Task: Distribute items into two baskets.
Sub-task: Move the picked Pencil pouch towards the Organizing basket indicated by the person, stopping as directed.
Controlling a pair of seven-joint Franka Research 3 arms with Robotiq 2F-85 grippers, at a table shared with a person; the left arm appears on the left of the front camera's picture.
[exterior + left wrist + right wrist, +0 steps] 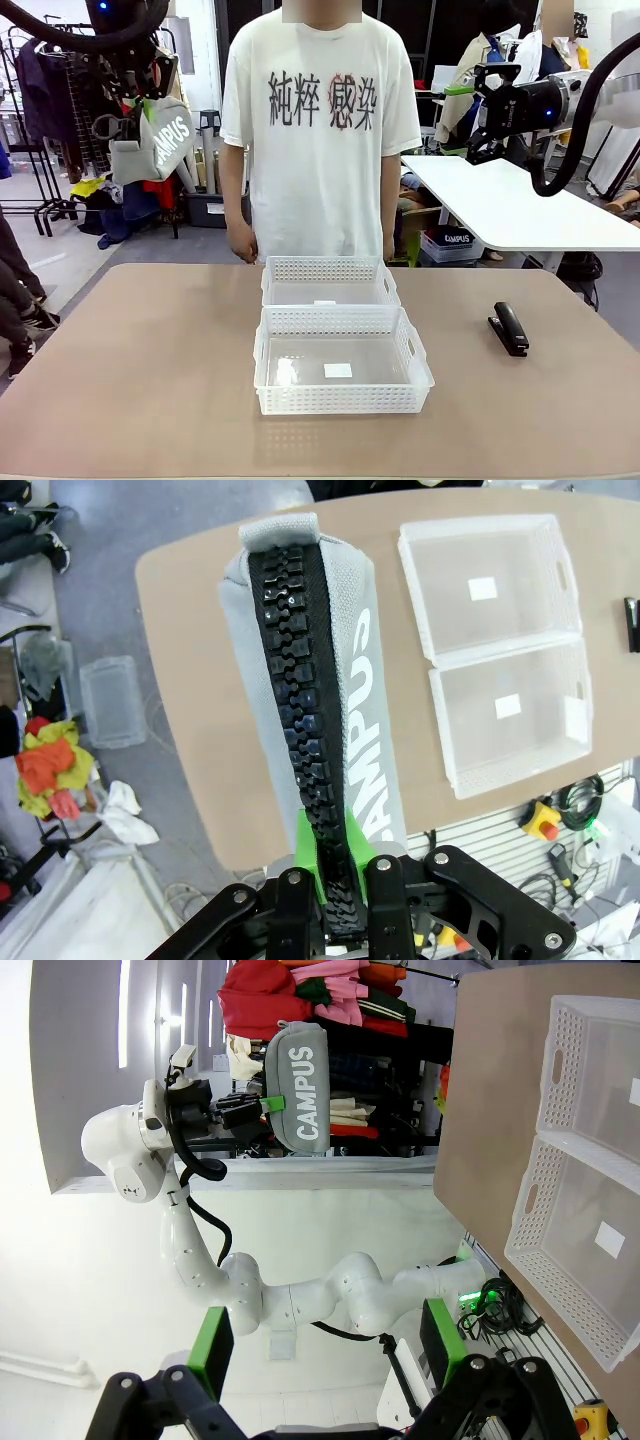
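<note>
Pouch (160,140): grey, printed "CAMPUS", hanging high in the air at the robot's left, well above the table (150,380) and well apart from both baskets.
Grip on pouch: left gripper (148,102) is clamped on one end at the black zipper seam; in the left wrist view the green pads pinch that seam and the pouch (330,680) runs straight away from the fingers.
Why held so: pinching one end probably lets the soft bag dangle lengthwise, so it can be lowered end first into a basket wider than itself.
Baskets: near basket (340,398) and far basket (325,268) sit end to end at the table's middle, touching, nothing in either but a small white label.
Stapler (509,328): black, flat on the table to the right of the near basket, apart from it.
Right gripper (465,122): raised at the right, jaws wide, holding nothing, likely kept out of the way.
Person (320,150): stands behind the far basket, arms down.
Progress: neither item is in a basket yet.
</note>
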